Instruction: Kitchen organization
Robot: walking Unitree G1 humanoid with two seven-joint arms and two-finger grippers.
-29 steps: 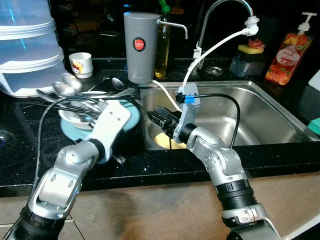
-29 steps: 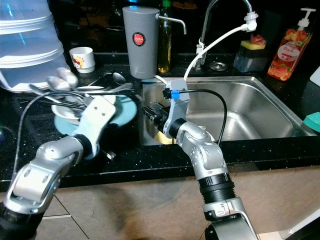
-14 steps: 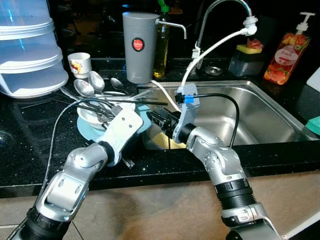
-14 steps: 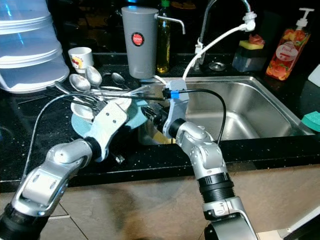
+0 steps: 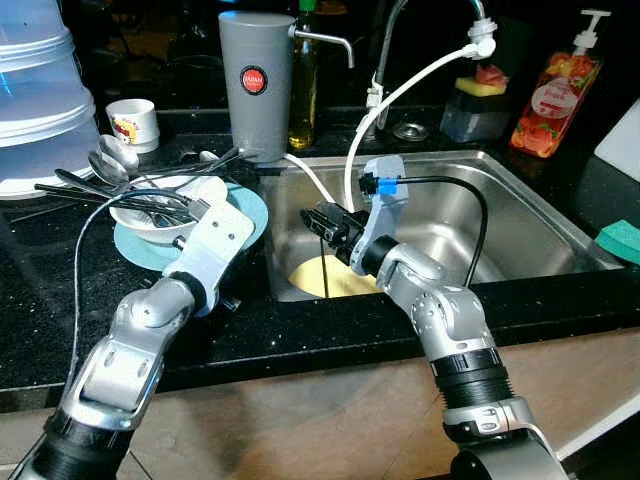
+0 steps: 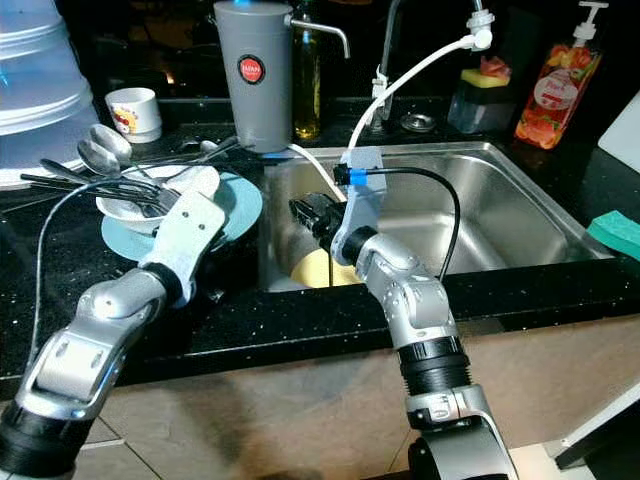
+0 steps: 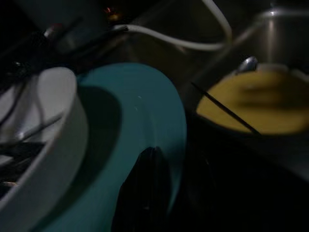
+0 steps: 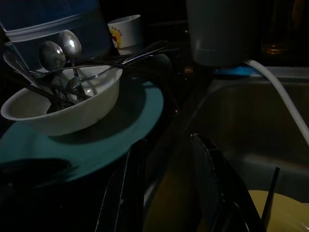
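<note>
Black speckled countertop point(image 5: 300, 330), steel sink point(image 5: 520, 215) inset; brown cabinet front point(image 5: 330, 420) below; backdrop dark, probably unlit.

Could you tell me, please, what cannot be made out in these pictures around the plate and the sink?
- Left pincer: the left wrist view is too dark to tell open from shut; in the eye views the wrist housing covers it.
- Teal plate: its near edge is hidden behind the left arm.
- Yellow dish in the sink: partly covered by the right pincer and arm.
- Soap bottle: label too small to read.
</note>
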